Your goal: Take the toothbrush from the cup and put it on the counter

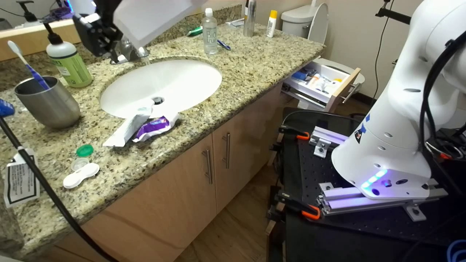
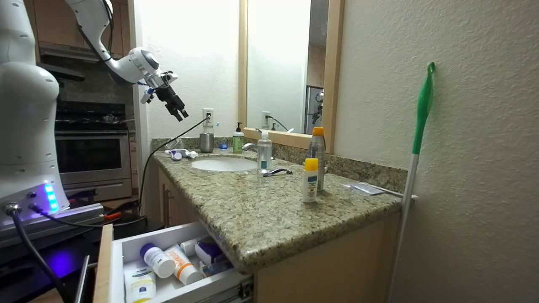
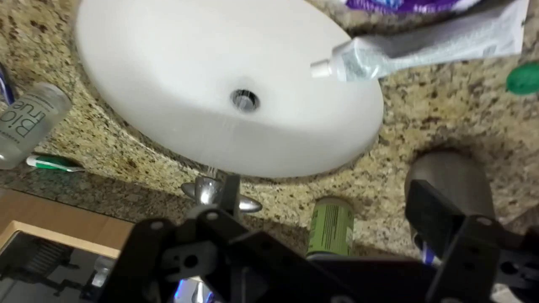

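Status: the toothbrush (image 1: 30,69) stands in the grey cup (image 1: 51,103), near the back edge of the table (image 2: 244,198) at the end with the wall outlet (image 2: 208,117); it leans with its head up, apparently against the rim. The lift has yet to be made. The fingers (image 3: 431,219) are spread wide, hold nothing, and hang above the table, apart from the cup.

Hazard, approach: in the wrist view one finger covers part of the cup and only a sliver of toothbrush handle shows, so alignment judged from that view alone could be off and the cup knocked over. Hazard, clearance: the green soap bottle (image 1: 69,64) stands just beside the cup along the back edge; wide-set fingers on the way down could strike its pump (image 1: 53,35). Hazard, lift: the toothbrush stands at a slant, and a straight upward pull is likely to drag on the rim and tip the cup. Hazard, put-down: the sink (image 1: 182,80) lies between the cup and the table end by the drawer (image 1: 339,95), with the faucet (image 3: 205,191) apparently off; a weak grip on the way across could drop the toothbrush in
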Tool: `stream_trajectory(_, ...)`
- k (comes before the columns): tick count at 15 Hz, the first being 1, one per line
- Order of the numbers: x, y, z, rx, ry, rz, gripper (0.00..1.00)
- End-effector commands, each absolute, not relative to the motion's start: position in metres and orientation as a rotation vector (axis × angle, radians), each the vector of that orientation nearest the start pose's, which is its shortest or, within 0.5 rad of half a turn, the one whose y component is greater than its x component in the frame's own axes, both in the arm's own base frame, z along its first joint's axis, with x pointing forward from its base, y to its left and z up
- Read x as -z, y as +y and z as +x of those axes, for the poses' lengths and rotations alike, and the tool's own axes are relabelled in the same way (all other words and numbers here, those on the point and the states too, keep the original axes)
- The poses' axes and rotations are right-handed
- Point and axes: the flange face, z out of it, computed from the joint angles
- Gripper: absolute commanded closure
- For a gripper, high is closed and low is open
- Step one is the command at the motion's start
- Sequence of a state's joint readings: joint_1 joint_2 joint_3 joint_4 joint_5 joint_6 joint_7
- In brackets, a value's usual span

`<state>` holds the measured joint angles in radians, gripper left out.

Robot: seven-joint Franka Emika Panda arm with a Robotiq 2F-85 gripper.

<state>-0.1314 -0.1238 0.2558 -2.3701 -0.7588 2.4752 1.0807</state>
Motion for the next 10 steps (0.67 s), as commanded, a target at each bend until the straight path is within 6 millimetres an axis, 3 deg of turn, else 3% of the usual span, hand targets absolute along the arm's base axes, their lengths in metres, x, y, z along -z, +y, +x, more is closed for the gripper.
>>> stream_trajectory(1,-0.387,0.054,0.558,1.074,0.844,-3.155,0.0)
stream_trajectory(3,-0.392,0.053,0.585,1.229,0.928,-3.041,0.0)
stream_trajectory(6,-0.395,0.071,0.614,1.323,1.07,-2.875,0.0)
stream_trajectory(8,-0.399,0.085,0.608,1.243,1.043,-2.874,0.0)
stream_trajectory(9,-0.398,0.074,0.606,1.278,1.064,-2.894,0.0)
stream_trajectory(10,-0.396,0.082,0.608,1.262,1.064,-2.885,0.0)
